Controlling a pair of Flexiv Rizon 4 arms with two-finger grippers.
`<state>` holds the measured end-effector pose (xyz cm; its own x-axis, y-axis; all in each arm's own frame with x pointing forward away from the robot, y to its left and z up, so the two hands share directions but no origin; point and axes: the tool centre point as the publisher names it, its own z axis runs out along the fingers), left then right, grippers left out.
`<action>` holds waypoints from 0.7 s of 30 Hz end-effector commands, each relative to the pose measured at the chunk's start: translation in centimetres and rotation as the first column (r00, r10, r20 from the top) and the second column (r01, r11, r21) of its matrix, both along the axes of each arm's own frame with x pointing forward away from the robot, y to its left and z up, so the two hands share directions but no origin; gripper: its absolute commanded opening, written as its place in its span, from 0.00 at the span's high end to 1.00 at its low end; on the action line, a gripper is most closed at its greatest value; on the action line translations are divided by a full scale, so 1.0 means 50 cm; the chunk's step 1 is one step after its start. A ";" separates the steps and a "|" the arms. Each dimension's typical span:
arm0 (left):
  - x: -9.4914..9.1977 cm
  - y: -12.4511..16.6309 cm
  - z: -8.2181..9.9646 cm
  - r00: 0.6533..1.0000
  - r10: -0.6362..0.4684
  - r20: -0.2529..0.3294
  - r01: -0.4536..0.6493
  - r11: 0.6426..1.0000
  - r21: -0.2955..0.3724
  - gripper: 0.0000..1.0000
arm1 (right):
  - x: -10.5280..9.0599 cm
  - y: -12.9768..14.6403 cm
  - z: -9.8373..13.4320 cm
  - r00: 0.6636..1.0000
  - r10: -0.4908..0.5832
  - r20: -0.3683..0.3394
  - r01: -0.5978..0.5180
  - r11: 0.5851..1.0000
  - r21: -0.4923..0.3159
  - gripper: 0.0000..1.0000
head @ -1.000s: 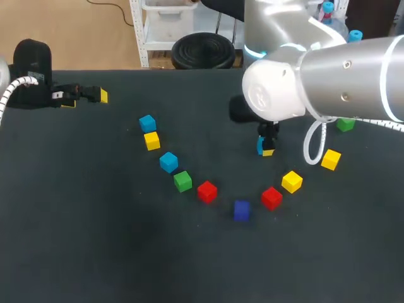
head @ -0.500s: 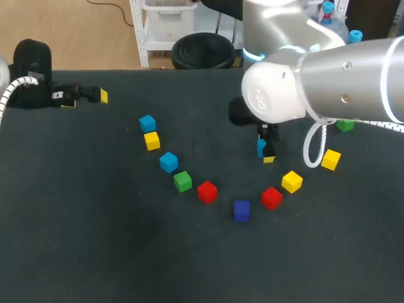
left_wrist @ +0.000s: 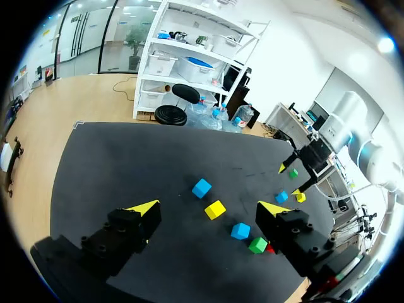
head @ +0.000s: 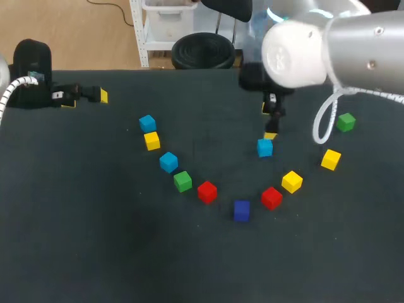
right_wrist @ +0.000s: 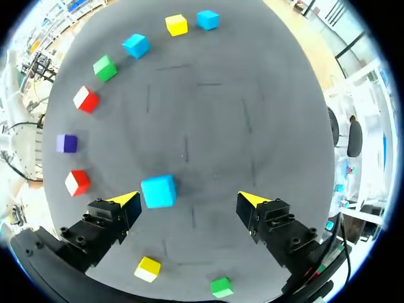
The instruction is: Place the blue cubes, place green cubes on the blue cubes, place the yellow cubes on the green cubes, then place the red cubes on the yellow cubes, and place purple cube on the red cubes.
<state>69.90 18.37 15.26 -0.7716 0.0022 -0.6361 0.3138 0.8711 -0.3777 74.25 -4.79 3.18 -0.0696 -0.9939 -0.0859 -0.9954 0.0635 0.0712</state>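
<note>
A light blue cube (head: 264,148) rests alone on the black table (head: 95,208), just below my right gripper (head: 269,122), which hangs open above it. From the right wrist the same blue cube (right_wrist: 158,191) lies beside one fingertip of the open right gripper (right_wrist: 189,201), untouched. Two more blue cubes (head: 147,123) (head: 168,162), a yellow cube (head: 151,140), a green cube (head: 183,181), a red cube (head: 207,191) and the purple cube (head: 241,210) form an arc. My left gripper (head: 86,100) is open and empty at the far left.
A second red cube (head: 271,197), two yellow cubes (head: 291,182) (head: 331,159) and another green cube (head: 345,122) lie to the right. The left wrist view looks over the blue cube (left_wrist: 201,187) and yellow cube (left_wrist: 215,209) ahead of its fingers.
The right gripper opened, let go of the light blue cube on the table, and rose up and back. The left arm stayed put.
</note>
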 end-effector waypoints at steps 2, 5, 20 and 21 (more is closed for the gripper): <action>0.000 0.003 -0.004 1.000 -0.005 0.007 0.005 1.000 -0.008 0.00 | -0.016 -0.006 -0.016 0.999 0.023 -0.027 -0.023 1.000 0.000 0.00; 0.000 0.003 -0.004 1.000 -0.005 0.007 0.005 1.000 -0.008 0.00 | -0.036 0.000 -0.031 0.998 0.041 -0.056 -0.041 0.999 -0.003 0.00; 0.000 0.003 -0.004 1.000 -0.005 0.007 0.005 1.000 -0.008 0.00 | -0.051 0.008 -0.067 0.994 0.066 -0.084 -0.069 0.997 -0.030 0.10; 0.000 0.003 -0.004 1.000 -0.005 0.007 0.005 1.000 -0.008 0.00 | -0.051 0.008 -0.067 0.994 0.063 -0.085 -0.066 0.997 -0.030 0.25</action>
